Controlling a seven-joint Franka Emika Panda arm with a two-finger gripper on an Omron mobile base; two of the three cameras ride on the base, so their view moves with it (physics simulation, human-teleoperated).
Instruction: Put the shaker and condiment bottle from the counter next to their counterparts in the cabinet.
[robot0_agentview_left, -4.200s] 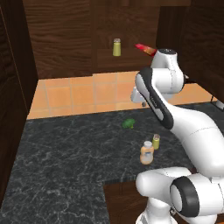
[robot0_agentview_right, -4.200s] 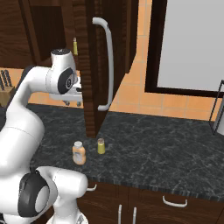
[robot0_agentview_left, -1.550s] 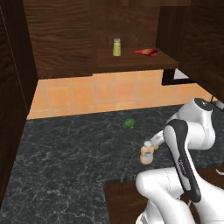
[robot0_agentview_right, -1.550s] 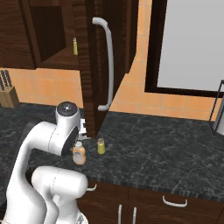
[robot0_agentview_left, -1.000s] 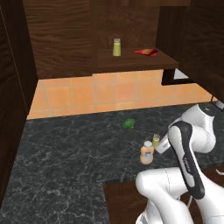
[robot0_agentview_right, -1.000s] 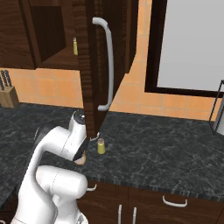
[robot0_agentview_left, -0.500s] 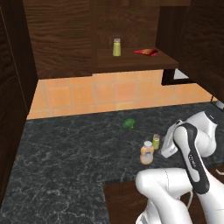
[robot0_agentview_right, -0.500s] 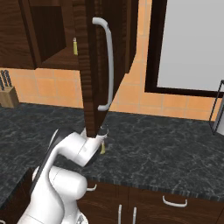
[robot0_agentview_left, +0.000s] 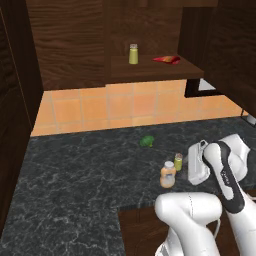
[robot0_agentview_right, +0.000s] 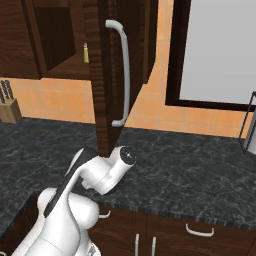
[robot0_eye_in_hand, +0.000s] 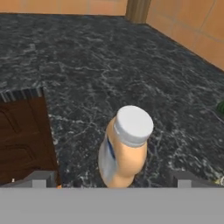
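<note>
Peach-orange condiment bottle stands between the wide-open, empty gripper in the hand view, while the left base view adds the shaker just beside it.

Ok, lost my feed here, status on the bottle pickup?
Gripper open, to the side of the bottle, nothing held. Bottle upright on the counter, shaker just beside it. Nothing in the way.
</note>
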